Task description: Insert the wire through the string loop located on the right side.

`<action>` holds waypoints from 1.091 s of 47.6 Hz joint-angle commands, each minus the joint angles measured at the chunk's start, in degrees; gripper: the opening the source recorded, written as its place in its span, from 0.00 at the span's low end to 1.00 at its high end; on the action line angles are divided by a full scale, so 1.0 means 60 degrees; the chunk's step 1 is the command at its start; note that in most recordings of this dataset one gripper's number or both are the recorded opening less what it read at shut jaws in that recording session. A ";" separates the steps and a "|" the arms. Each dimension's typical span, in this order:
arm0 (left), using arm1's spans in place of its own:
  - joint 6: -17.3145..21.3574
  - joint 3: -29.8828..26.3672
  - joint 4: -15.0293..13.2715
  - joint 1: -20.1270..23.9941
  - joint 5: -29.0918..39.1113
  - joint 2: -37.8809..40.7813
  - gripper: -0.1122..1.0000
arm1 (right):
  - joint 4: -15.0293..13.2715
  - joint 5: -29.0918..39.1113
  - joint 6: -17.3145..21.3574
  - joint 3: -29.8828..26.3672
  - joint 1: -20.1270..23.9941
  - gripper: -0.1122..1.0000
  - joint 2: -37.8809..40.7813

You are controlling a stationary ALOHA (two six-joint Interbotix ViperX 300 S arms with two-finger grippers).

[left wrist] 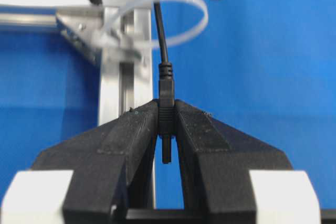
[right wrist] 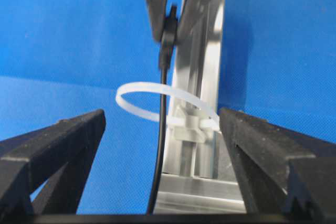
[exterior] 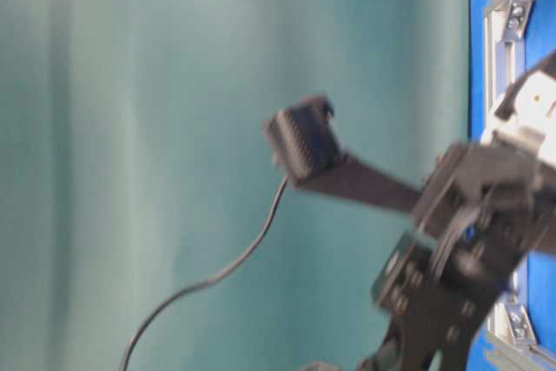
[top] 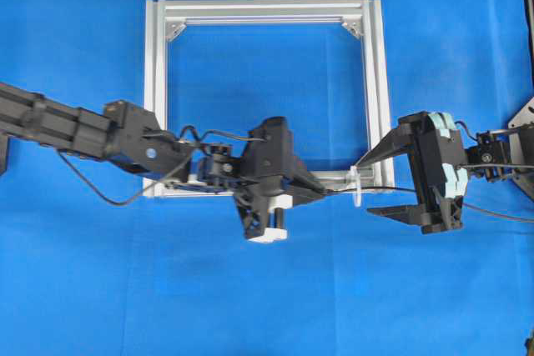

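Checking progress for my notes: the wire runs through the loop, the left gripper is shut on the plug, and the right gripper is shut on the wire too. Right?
Not quite: the right gripper is open, its fingers standing apart on either side of the wire without touching it, as the right wrist view shows. The rest holds: the wire runs through the loop, and the left gripper is shut on the plug.

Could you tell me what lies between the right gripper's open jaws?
In the right wrist view, the wire runs between them, passing through the string loop.

The plug of the wire is clamped between the fingers of the left gripper. The cable is seen running up through the string loop, beside the aluminium frame.
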 commanded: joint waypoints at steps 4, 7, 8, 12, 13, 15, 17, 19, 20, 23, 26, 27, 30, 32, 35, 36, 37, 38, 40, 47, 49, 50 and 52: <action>0.0029 0.0835 0.0029 -0.0146 -0.0308 -0.1128 0.18 | 0.0015 -0.0029 0.0000 -0.0161 -0.0015 0.95 -0.0176; 0.0029 0.1274 0.0029 -0.0176 -0.0366 -0.1523 0.18 | 0.0015 -0.0029 -0.0015 -0.0176 -0.0015 0.95 -0.0190; 0.0029 0.1421 0.0015 -0.0190 -0.0381 -0.1655 0.18 | 0.0000 -0.0029 -0.0044 -0.0176 -0.0015 0.95 -0.0176; 0.0000 0.2153 0.0029 -0.0249 -0.0483 -0.2212 0.18 | -0.0015 -0.0029 -0.0044 -0.0176 -0.0015 0.95 -0.0190; -0.0015 0.2300 0.0029 -0.0264 -0.0513 -0.2329 0.18 | -0.0015 -0.0015 -0.0044 -0.0161 -0.0015 0.95 -0.0190; -0.0059 0.2622 0.0029 -0.0293 -0.0571 -0.2520 0.18 | -0.0015 0.0015 -0.0044 -0.0161 -0.0015 0.95 -0.0190; -0.0103 0.2886 0.0029 -0.0308 -0.0601 -0.2695 0.18 | -0.0015 0.0059 -0.0044 -0.0161 -0.0015 0.95 -0.0205; -0.0117 0.3223 0.0015 -0.0337 -0.0615 -0.2886 0.18 | -0.0015 0.0117 -0.0044 -0.0146 -0.0015 0.95 -0.0205; -0.0132 0.3354 0.0015 -0.0337 -0.0615 -0.2974 0.18 | -0.0015 0.0146 -0.0044 -0.0146 -0.0015 0.95 -0.0234; -0.0146 0.3735 0.0015 -0.0366 -0.0615 -0.3208 0.18 | -0.0015 0.0161 -0.0044 -0.0132 -0.0015 0.95 -0.0234; -0.0146 0.4131 0.0015 -0.0381 -0.0630 -0.3486 0.18 | -0.0029 0.0161 -0.0044 -0.0132 -0.0015 0.95 -0.0234; -0.0176 0.4277 0.0015 -0.0381 -0.0630 -0.3589 0.18 | -0.0015 0.0176 -0.0044 -0.0132 -0.0015 0.95 -0.0234; -0.0176 0.4819 0.0015 -0.0396 -0.0630 -0.3970 0.18 | -0.0015 0.0176 -0.0044 -0.0117 0.0015 0.95 -0.0234; -0.0176 0.5142 0.0015 -0.0396 -0.0630 -0.4233 0.18 | -0.0029 0.0176 -0.0059 -0.0117 0.0015 0.95 -0.0249; -0.0176 0.5640 0.0015 -0.0396 -0.0645 -0.4629 0.18 | -0.0015 0.0176 -0.0059 -0.0117 0.0015 0.95 -0.0234; -0.0176 0.5889 0.0015 -0.0410 -0.0645 -0.4834 0.18 | -0.0029 0.0176 -0.0059 -0.0132 0.0015 0.95 -0.0249; -0.0176 0.6035 0.0015 -0.0439 -0.0645 -0.4995 0.18 | -0.0029 0.0176 -0.0073 -0.0132 0.0015 0.95 -0.0234; -0.0176 0.6182 0.0015 -0.0454 -0.0645 -0.5142 0.18 | -0.0029 0.0176 -0.0073 -0.0132 0.0015 0.95 -0.0234; -0.0176 0.6460 0.0015 -0.0483 -0.0659 -0.5449 0.18 | -0.0029 0.0176 -0.0073 -0.0132 0.0015 0.95 -0.0249; -0.0176 0.7324 0.0015 -0.0615 -0.0557 -0.6606 0.18 | -0.0059 0.0176 -0.0088 -0.0146 0.0029 0.95 -0.0234; -0.0176 0.7500 0.0015 -0.0630 -0.0483 -0.6899 0.18 | -0.0088 0.0205 -0.0103 -0.0161 0.0029 0.95 -0.0249; -0.0176 0.7588 0.0015 -0.0630 -0.0439 -0.7002 0.18 | -0.0117 0.0220 -0.0117 -0.0176 0.0029 0.95 -0.0249; -0.0176 0.7764 0.0015 -0.0630 -0.0322 -0.7266 0.18 | -0.0146 0.0278 -0.0117 -0.0190 0.0029 0.95 -0.0264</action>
